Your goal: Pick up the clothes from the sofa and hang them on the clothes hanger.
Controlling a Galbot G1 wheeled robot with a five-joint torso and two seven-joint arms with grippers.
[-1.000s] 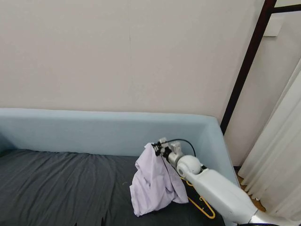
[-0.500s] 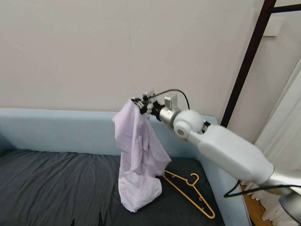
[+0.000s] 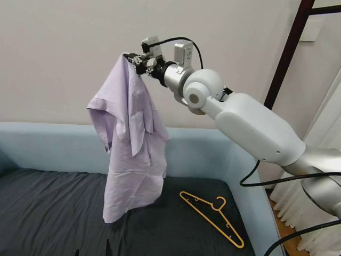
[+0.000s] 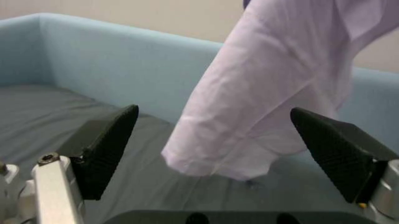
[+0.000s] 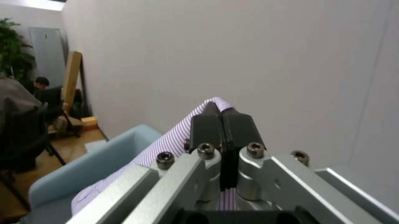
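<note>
The jaws of our right gripper (image 3: 131, 57) pinched the pale lilac shirt (image 3: 130, 154), upper centre; our left gripper (image 4: 213, 113) gaped empty. Pickup looked done; the thin yellow hanger (image 3: 213, 209) lay unused.

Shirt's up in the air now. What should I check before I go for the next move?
1. Grip: the right gripper is shut on a fold at the top of the shirt. Ok.
2. Shirt off the sofa: it hangs in front of the backrest, but whether its lower hem is off the seat is unclear. Cannot tell.
3. Left gripper: open, holding nothing, low and facing the hanging shirt. Ok.
4. Hanger: lies flat and uncovered on the seat, to the right of the shirt. Ok.
5. Shirt ready for the hanger: it hangs bunched from one pinch, with no collar opening showing. Not ok.
</note>
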